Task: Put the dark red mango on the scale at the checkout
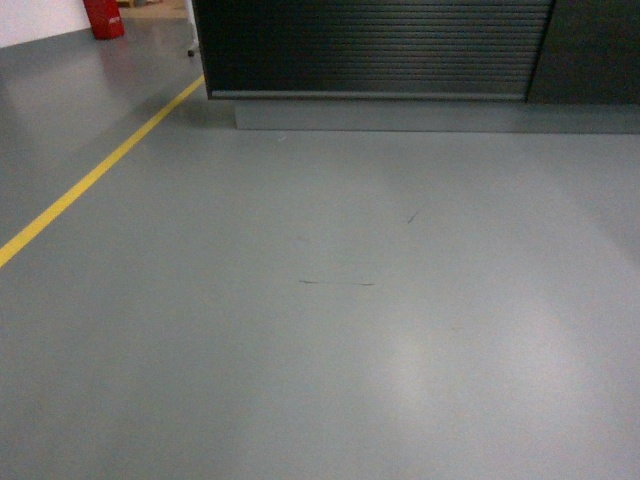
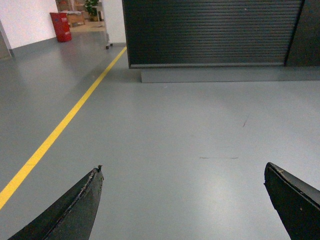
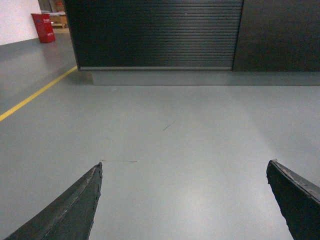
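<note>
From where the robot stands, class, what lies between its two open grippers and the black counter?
Only bare grey floor, with a few faint scuff marks; all three views show it. The yellow line runs off to the left of the counter.

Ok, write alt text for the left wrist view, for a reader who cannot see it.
The open left gripper holds nothing, its two black fingertips wide apart over bare grey floor. Ahead stands the black checkout with its ribbed slatted front on a grey base. A yellow floor line runs diagonally on the left toward the checkout's left edge, with a red bin farther left by a white wall.
</note>
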Available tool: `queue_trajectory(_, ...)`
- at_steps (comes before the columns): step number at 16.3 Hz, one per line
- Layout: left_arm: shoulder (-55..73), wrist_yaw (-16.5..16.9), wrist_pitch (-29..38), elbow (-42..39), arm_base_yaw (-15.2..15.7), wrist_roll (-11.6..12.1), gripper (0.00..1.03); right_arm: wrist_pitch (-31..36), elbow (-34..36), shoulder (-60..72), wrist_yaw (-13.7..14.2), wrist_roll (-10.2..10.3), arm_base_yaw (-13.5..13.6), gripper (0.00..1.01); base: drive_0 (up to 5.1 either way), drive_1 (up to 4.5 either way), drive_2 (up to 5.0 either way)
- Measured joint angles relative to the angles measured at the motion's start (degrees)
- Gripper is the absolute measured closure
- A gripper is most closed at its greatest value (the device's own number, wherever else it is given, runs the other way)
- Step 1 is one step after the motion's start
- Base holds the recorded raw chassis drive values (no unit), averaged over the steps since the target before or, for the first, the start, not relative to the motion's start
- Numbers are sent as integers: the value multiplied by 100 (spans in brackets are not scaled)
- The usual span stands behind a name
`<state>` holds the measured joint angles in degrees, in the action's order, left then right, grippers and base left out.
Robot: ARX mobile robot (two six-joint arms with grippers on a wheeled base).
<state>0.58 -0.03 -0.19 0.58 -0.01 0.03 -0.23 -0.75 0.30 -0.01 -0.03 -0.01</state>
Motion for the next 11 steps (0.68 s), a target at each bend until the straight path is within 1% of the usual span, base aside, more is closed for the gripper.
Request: queue_trajectory(11,0,0,0,0,0,0,5,2,0,0,0,0,0,3,0,0,0)
